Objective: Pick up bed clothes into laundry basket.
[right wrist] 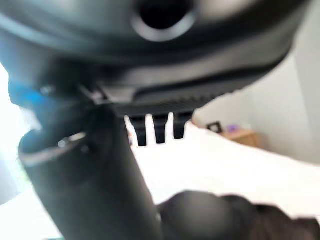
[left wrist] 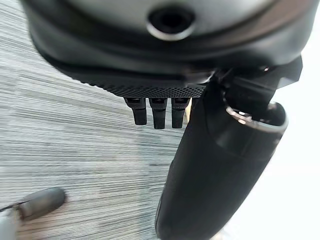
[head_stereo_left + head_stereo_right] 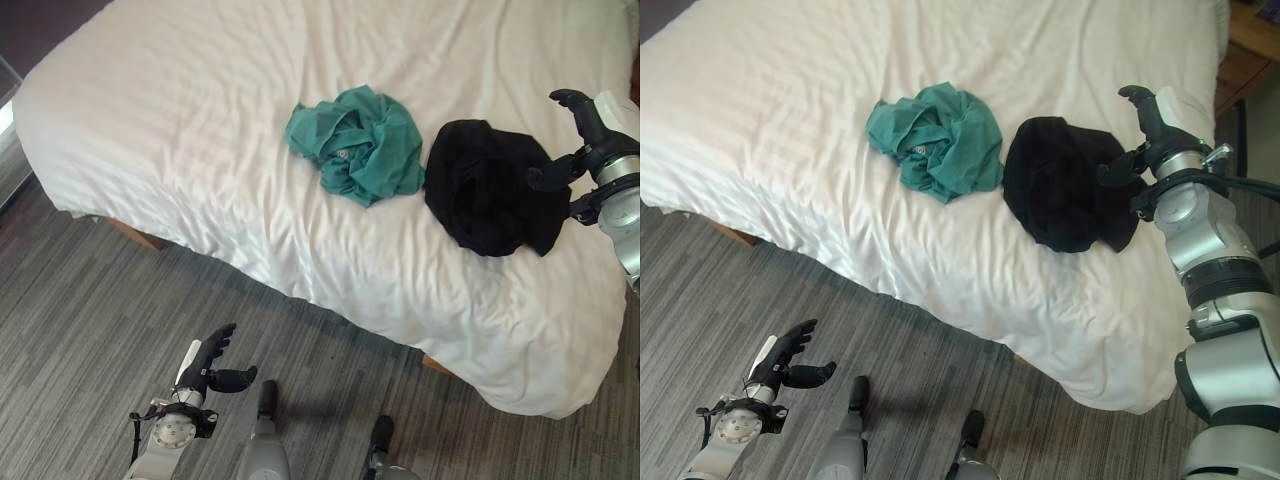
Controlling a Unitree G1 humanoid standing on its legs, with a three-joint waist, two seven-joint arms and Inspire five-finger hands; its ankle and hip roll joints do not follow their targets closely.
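My right hand (image 3: 1145,135) is spread wide at 3 o'clock of the black clothes (image 3: 1065,195); my left hand (image 3: 205,370) hangs loose.

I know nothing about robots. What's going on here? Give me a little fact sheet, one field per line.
Setting: bed with a white sheet, grey striped floor
Clothes on bed: crumpled teal garment; black garment beside it
Right hand: open, raised at the black garment's edge, holding nothing
Left hand: open, low over the floor, idle
Laundry basket: none in sight
Progress: both garments lie on the bed, not yet picked up
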